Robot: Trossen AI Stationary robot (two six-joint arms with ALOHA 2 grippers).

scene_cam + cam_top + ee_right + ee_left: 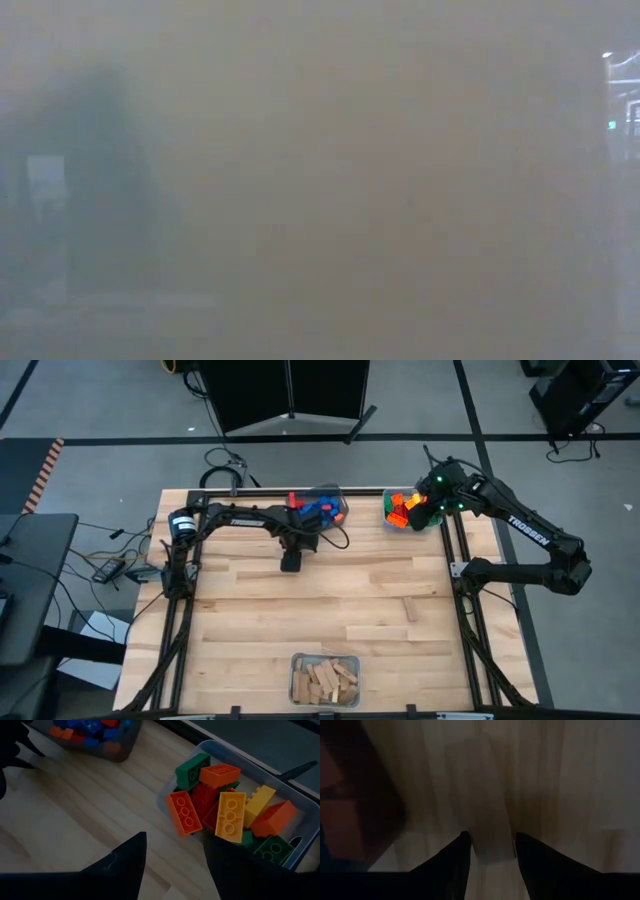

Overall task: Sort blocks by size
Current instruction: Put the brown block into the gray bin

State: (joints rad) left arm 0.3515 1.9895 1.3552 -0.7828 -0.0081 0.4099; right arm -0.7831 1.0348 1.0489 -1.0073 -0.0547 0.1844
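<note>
Left tool [491, 845] part open around tan wooden block [487, 815] on table [380, 600]; right tool [172, 855] released beside bin [300, 810] of bricks [231, 815].

Wooden table [260, 610]: three bins [325, 680] on it, two upper centre/right, one bottom centre; lone wooden block [410, 610] right of centre.

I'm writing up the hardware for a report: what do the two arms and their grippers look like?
Both arms are black and jointed. The right arm carries white lettering along one link and small green lights near its wrist. The left arm has a pale round cap at its base and black cables. Each gripper has two dark tapered fingers.
</note>
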